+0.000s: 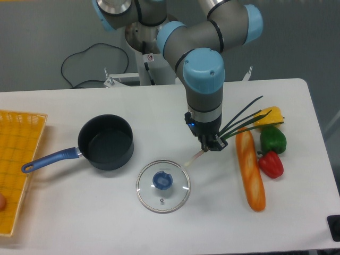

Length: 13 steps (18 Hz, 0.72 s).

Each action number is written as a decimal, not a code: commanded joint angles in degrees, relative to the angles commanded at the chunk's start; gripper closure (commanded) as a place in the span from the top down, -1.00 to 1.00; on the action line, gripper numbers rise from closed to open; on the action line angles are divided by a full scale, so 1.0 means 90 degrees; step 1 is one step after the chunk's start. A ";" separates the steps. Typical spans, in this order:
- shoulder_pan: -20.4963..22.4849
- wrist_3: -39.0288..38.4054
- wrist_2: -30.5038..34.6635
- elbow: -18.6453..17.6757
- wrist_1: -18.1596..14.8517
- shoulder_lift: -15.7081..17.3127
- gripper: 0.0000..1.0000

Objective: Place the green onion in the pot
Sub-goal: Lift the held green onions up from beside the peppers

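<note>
While the gripper (211,142) pinches the onion (234,130) near the table's middle, its long leaves trail toward the right edge; they could snag the pot (106,142) rim and spill out.

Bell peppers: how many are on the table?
3, grouped at the table's right side: a yellow pepper farthest back, a green pepper in front of it, and a red pepper nearest the camera. None appears hidden.
</note>
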 joint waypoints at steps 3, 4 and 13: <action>-0.0010 0.0010 0.0020 0.0048 -0.0089 0.0010 -0.70; -0.0010 0.0000 0.0020 0.0078 -0.0089 0.0010 -0.70; -0.0127 -0.0097 0.0292 -0.0906 -0.0109 0.0887 -0.68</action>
